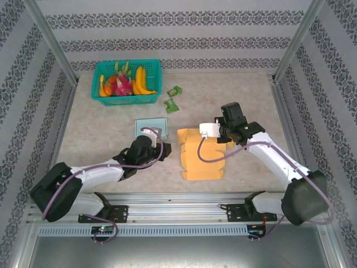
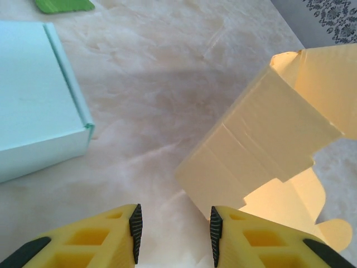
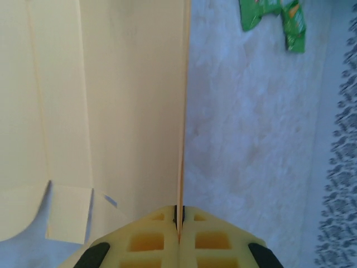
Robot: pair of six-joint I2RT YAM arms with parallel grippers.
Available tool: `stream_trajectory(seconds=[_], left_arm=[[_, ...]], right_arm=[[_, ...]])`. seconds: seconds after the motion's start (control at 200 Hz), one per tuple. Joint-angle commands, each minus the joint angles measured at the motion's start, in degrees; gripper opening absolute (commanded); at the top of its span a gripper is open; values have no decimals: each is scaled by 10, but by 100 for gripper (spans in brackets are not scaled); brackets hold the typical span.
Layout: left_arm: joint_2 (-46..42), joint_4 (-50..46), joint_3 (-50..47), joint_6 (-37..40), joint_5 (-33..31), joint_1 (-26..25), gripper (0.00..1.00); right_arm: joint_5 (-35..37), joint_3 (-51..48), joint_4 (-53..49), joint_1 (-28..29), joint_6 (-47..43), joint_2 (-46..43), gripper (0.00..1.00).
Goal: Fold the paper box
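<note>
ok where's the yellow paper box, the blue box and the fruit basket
yellow paper box (image 1: pixel 192 162): top view, just right of centre
blue box (image 2: pixel 33 100): left wrist view, top face
fruit basket (image 1: pixel 125 100): top view, upper left

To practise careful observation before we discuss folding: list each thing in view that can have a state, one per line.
yellow paper box, not yet folded, one panel lifted
right gripper, shut on that panel's edge
left gripper, open, holding nothing
light blue box, closed
green basket, filled with fruit
green packets, lying loose on the table
</note>
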Motion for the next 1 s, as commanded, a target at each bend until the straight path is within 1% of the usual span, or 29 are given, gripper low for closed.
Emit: stream_trajectory(seconds=[0.0,0.07,0.185,0.25,0.37,0.505,0.659,0.789,0.999], left_arm=[[-35,-3,-15,77,-37,3,40],[-48,3,-26,91,-41,3,40],[-53,19,-34,114,-29,3,42],[-42,30,-34,123,-20,3,43],[-8,58,-35,123,-13,3,43],[43,88,-26,118,-1,3,43],[93,111,-11,118,11,2,43],[122,123,4,121,27,1,44],[151,142,19,119,47,-9,44]], right_arm=[[13,-39,106,19,-55,-30,0],[18,-58,131,28,-76,-44,0],[56,-86,168,53,-128,-49,0],[69,-99,188,63,-142,-49,0],[71,-119,209,73,-138,-44,0],[65,-155,245,74,-139,-36,0],[54,-192,260,66,-187,-14,0],[56,-196,265,66,-192,0,0],[66,-207,292,65,-203,-3,0]])
